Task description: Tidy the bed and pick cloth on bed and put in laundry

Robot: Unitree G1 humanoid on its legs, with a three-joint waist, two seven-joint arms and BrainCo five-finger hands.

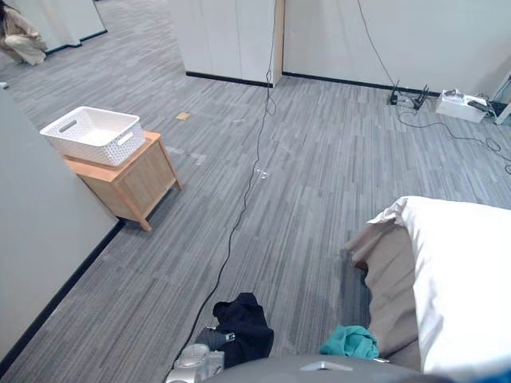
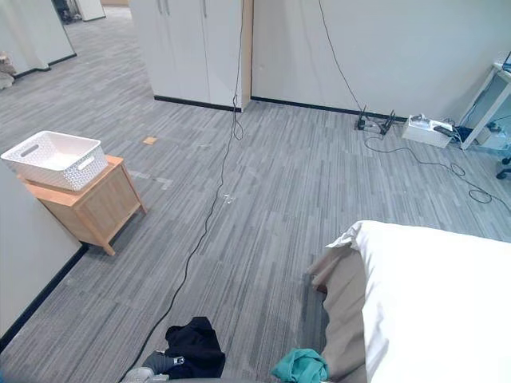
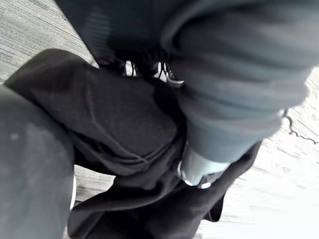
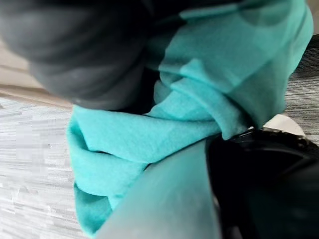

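Where left hand (image 1: 196, 367) grips, black cloth (image 1: 243, 323) bunched; axis unclear.

An office-like test space staged as a bedroom, with grey strip carpet (image 2: 263, 183) mid-frame, white partition walls (image 2: 375, 48) along the top, loose cables (image 2: 209, 215) and a power strip (image 2: 375, 124) upper right, and a white bed (image 2: 431, 295) lower right.

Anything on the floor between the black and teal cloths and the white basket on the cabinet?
A long dark cable lies there: carpet runs from the black cloth and the teal cloth to the white basket on its wooden cabinet.
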